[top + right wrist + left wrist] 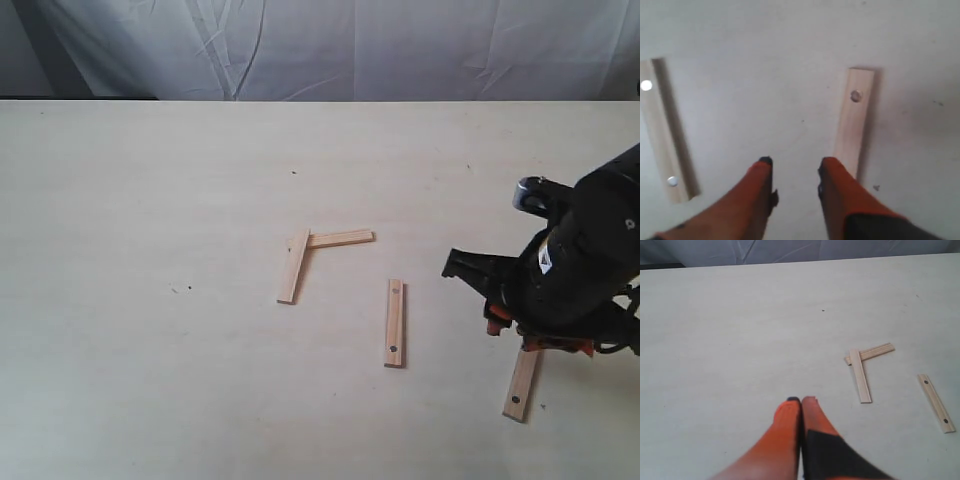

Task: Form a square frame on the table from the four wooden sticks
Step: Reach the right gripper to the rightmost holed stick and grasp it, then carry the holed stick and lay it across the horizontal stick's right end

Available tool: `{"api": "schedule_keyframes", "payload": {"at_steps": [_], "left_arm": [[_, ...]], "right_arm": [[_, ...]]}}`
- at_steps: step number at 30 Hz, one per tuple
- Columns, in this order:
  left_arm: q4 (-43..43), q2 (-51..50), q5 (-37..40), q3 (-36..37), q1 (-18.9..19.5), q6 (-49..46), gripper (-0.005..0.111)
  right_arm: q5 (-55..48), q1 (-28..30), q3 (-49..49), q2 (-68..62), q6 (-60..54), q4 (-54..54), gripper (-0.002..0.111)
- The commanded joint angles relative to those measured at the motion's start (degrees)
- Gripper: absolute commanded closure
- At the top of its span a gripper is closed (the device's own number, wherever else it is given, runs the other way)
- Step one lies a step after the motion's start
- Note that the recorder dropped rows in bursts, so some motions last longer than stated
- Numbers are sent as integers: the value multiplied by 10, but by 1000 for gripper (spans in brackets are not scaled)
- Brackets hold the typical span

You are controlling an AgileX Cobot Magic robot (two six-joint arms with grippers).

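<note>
- The lower-right holed stick (520, 385) is lying flat on the table (150, 380) at the lower right of the exterior view. Its upper end is hidden beneath the right arm (585, 270).
- The right gripper (792, 167) is hanging low over that stick with its orange fingers (837, 182) spread apart and grasping nothing. In the right wrist view one finger is overlapping the stick's near end, and the gap between the fingers is showing only bare table.
- The middle holed stick (395, 322) is lying well apart to the left of it, just right of the frame's centre, running near to far.
- Two plain sticks are forming an L left of centre: the upright plain stick (293, 266) and the crosswise plain stick (341, 239) are overlapping at the upper left corner.
- The left gripper (801, 401) is showing only in its own wrist view, its fingers pressed together and gripping nothing.
- A white cloth (330, 45) is hanging behind the table's far edge.
</note>
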State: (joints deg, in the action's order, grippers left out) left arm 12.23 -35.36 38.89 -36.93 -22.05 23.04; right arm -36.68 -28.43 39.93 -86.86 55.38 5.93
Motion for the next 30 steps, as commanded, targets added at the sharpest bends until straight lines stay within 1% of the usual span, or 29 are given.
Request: {"api": "schedule_keyframes", "payload": {"at_steps": [1, 5, 10, 16, 17, 18, 20, 22, 23, 27, 30], "left_arm": [[2, 4, -7, 1, 3, -1, 107], [2, 4, -7, 1, 3, -1, 107], [2, 4, -7, 1, 3, -1, 107], [2, 4, -7, 1, 3, -2, 107], [2, 4, -7, 1, 3, -2, 107], [2, 4, -7, 1, 3, -2, 107], [2, 4, -7, 1, 3, -2, 107], [2, 4, -7, 1, 3, -2, 107], [2, 4, -7, 1, 3, -2, 107], [2, 4, -7, 1, 3, -2, 107], [2, 4, -7, 1, 3, -2, 107]], "right_arm": [[-18, -3, 3, -32, 40, 31, 61], [-15, -3, 3, -66, 79, 55, 61], [10, -3, 3, -105, 80, 56, 61], [11, -3, 3, -134, 80, 56, 61], [11, -3, 3, -134, 75, 56, 63], [11, -3, 3, -134, 72, 56, 69], [11, -3, 3, -134, 71, 56, 85], [11, -3, 3, -134, 65, 56, 105], [11, -3, 3, -134, 64, 55, 108], [-12, -3, 23, -127, 53, 67, 108], [-33, -3, 66, -113, 19, 77, 108]]}}
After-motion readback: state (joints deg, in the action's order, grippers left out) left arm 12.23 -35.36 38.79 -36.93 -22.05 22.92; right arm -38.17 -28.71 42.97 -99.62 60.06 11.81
